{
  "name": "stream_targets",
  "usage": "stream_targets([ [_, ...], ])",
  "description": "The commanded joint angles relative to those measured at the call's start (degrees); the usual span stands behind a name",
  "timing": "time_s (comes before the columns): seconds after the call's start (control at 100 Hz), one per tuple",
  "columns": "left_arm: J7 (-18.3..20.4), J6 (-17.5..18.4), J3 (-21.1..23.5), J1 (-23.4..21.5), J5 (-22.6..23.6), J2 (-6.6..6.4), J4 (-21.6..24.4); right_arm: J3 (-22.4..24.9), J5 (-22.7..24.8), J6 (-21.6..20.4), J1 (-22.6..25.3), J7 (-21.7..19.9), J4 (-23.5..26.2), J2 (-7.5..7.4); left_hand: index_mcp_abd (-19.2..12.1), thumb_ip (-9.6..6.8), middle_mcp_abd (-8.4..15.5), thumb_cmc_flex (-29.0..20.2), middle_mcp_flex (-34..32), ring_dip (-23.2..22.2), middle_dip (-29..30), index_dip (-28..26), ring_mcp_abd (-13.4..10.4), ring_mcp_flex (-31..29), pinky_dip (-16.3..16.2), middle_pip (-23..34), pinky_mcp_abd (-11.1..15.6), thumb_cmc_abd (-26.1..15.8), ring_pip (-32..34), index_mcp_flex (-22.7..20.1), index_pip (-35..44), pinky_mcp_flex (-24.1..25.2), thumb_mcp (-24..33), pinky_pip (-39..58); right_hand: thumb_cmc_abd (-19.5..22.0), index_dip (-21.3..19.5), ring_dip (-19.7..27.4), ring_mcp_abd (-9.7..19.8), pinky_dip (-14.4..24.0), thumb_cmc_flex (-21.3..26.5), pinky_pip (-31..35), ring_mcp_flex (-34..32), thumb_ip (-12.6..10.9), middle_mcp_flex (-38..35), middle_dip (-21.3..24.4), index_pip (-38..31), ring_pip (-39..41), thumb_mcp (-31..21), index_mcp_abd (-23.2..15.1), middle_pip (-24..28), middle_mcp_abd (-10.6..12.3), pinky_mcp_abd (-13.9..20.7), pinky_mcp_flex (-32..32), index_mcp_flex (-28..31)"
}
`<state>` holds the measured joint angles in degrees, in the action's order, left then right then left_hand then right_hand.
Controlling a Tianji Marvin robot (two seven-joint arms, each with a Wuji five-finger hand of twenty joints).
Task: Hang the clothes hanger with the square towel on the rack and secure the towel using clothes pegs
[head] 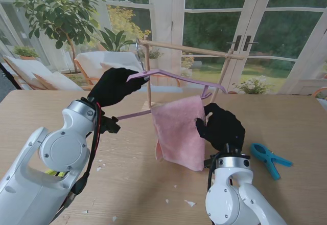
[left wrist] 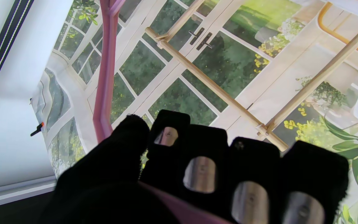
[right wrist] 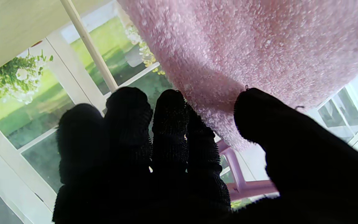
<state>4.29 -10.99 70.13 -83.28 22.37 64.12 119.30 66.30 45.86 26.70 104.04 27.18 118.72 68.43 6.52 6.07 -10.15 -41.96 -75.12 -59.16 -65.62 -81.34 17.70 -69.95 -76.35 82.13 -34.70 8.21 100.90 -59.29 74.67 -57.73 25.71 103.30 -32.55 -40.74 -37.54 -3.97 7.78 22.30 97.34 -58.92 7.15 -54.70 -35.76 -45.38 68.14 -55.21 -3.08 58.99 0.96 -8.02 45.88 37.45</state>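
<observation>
Both hands busy: left hand (head: 116, 85) grips hanger (head: 176, 75), right hand (head: 220, 127) opening at towel's edge; lift hook over rack (head: 191, 49) w/o tilting.

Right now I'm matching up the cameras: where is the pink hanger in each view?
Stand view: hanger held up at centre, near the wooden rack.
Left wrist view: hanger rising from the fingers.
Right wrist view: hanger beside the towel.
Shared landmark: the rack.
</observation>
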Motion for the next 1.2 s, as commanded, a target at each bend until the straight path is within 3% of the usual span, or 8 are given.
stream_targets([
  [0.0,0.21,-0.55,-0.45,0.59,1.0,0.37,0.2,-0.11,1.15,-0.09,1.47,-0.76,1.09,-0.05,0.24,-1.63,0.76,1.45,-2.2,-1.09,0.37,-1.22,-3.33,-2.37,-2.4,2.53,-0.04,-2.44,6.96,-2.46,0.94,-2.0,1.27,16.68,1.6,-0.97,-1.33,-0.78,31.75,-2.8,-0.43,3.76,-4.16,4.62,-0.31,5.84,-0.49,1.16,0.56,0.4,0.14,2.12,-1.66,-3.84],
  [0.24,-0.74,-1.57,-1.76,1.72,2.74,0.57,-0.66,-0.2,5.24,-1.7,3.27,5.09,0.91,0.07,0.24,-1.65,0.91,1.43,-2.2,-1.08,0.43,-1.24,-3.48,-2.38,-2.37,2.56,0.22,-2.37,6.95,-2.46,0.93,-2.07,1.37,16.68,1.88,3.95,-3.25,-0.4,33.84,-2.17,0.87,6.97,-4.47,10.61,-4.1,18.55,1.53,3.7,-10.81,2.85,1.81,3.7,-2.94,-10.76],
  [0.37,-0.81,-1.86,-2.39,2.01,2.8,0.61,-0.82,-0.86,6.08,-5.13,3.04,7.59,-0.06,0.04,0.24,-1.65,0.88,1.43,-2.2,-1.07,0.46,-1.25,-3.45,-2.37,-2.34,2.56,0.3,-2.38,6.96,-2.46,0.93,-2.08,1.4,16.68,0.61,3.89,-3.91,-0.34,34.55,0.3,2.74,5.97,-4.56,9.18,-5.27,19.87,2.98,1.94,-16.48,3.99,2.84,4.73,-1.55,-9.54],
  [0.48,-0.81,-2.03,-3.07,2.16,2.94,0.63,-0.87,-2.09,7.83,-6.52,2.2,6.71,-0.58,-0.54,0.24,-1.64,0.88,1.45,-2.19,-1.06,0.48,-1.25,-3.47,-2.38,-2.33,2.57,0.32,-2.38,6.96,-2.46,0.93,-2.08,1.36,16.68,0.02,3.98,-4.04,0.31,34.47,1.49,3.83,4.62,-4.24,7.65,-5.74,20.96,3.67,0.46,-19.64,4.15,4.13,6.16,0.04,-9.12],
  [0.77,-0.36,-1.94,-4.4,1.87,3.31,0.5,-0.5,-5.76,10.27,-6.96,-2.28,5.41,-3.55,-1.11,0.24,-1.66,0.9,1.52,-2.19,-1.04,0.51,-1.26,-3.59,-2.38,-2.28,2.58,0.41,-2.41,6.97,-2.46,0.92,-2.1,1.35,16.68,-1.44,4.96,-4.58,1.03,33.82,3.2,7.54,0.47,-1.85,2.95,-6.73,22.84,6.87,-0.56,-20.66,6.13,6.01,8.49,4.21,-7.73],
  [0.99,0.21,-1.67,-5.4,1.48,3.88,0.33,0.08,-8.15,10.13,-7.2,-5.63,4.17,-5.33,-1.14,0.08,-1.69,1.0,1.54,-2.19,-1.01,0.54,-1.28,-3.72,-2.39,-2.23,2.6,0.58,-2.31,6.98,-2.44,0.92,-2.14,1.43,16.68,-1.88,4.58,-4.13,3.42,29.4,2.79,16.59,-11.01,-3.38,-7.41,-9.62,18.17,16.69,-2.28,-19.22,11.48,8.62,13.37,15.99,-1.08],
  [1.05,0.27,-1.76,-5.58,1.5,3.83,0.33,0.18,-8.74,10.04,-7.28,-6.3,3.67,-5.67,-1.17,0.08,-1.69,1.01,1.56,-2.19,-1.01,0.55,-1.29,-3.73,-2.39,-2.21,2.61,0.6,-2.36,6.98,-2.44,0.92,-2.14,1.45,16.68,-3.63,7.71,-3.07,4.11,26.8,3.92,18.7,-14.05,-0.03,-10.1,-10.13,13.94,18.76,-2.28,-19.72,12.3,8.82,14.5,19.21,0.49],
  [1.19,0.41,-1.82,-5.73,1.66,3.46,0.33,0.21,-9.8,9.63,-7.08,-7.64,3.02,-6.49,-1.09,0.07,-1.69,0.99,1.6,-2.19,-0.99,0.56,-1.3,-3.75,-2.39,-2.19,2.62,0.62,-2.36,6.99,-2.44,0.91,-2.14,1.44,16.68,-5.82,9.42,-2.98,5.1,25.41,6.17,19.99,-16.49,2.25,-12.68,-10.38,5.52,20.55,-1.64,-20.54,13.13,8.13,15.16,22.79,1.66],
])
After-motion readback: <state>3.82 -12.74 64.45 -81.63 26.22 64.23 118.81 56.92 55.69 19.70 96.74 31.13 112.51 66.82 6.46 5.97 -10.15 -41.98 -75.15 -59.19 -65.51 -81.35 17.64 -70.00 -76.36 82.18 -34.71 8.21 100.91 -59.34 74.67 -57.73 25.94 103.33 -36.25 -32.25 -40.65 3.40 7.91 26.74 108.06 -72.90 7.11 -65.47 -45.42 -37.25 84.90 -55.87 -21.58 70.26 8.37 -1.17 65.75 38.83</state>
